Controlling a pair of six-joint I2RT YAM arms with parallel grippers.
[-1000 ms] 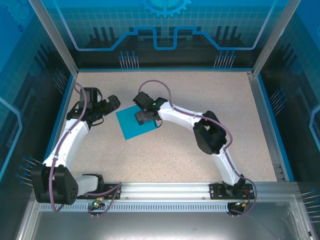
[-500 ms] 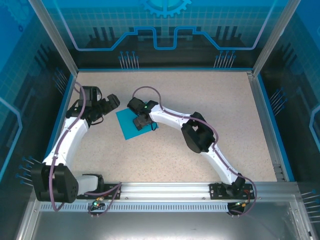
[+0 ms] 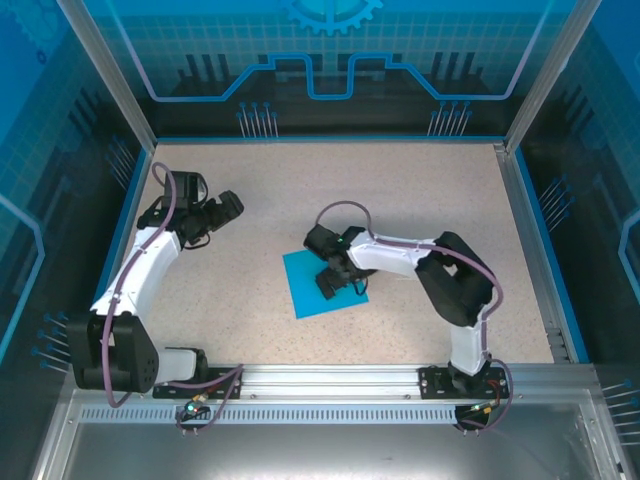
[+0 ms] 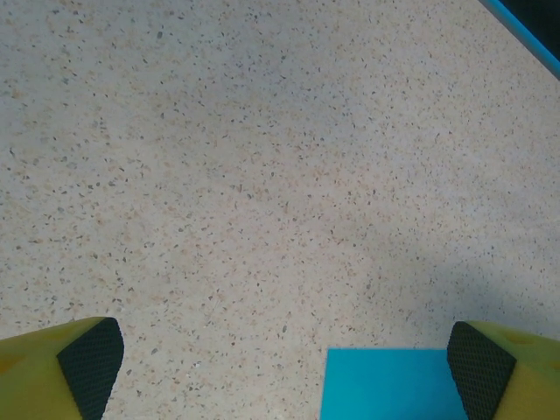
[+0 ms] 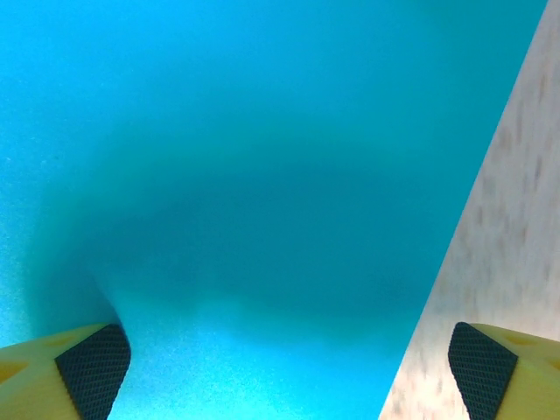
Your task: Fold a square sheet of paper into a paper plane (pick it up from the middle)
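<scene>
Lying askew: square sheet of paper

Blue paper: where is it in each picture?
Top external: the blue paper lies just below the middle, under the right gripper.
Left wrist: a piece at the bottom edge, right of centre.
Right wrist: close up, across the left and middle.
Shared landmark: the speckled table beside the paper.

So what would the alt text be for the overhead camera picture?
A flat blue paper square lies mid-table with the right claw down on its right half. The left claw is off to the left, apart from the paper, above the speckled table.
</scene>
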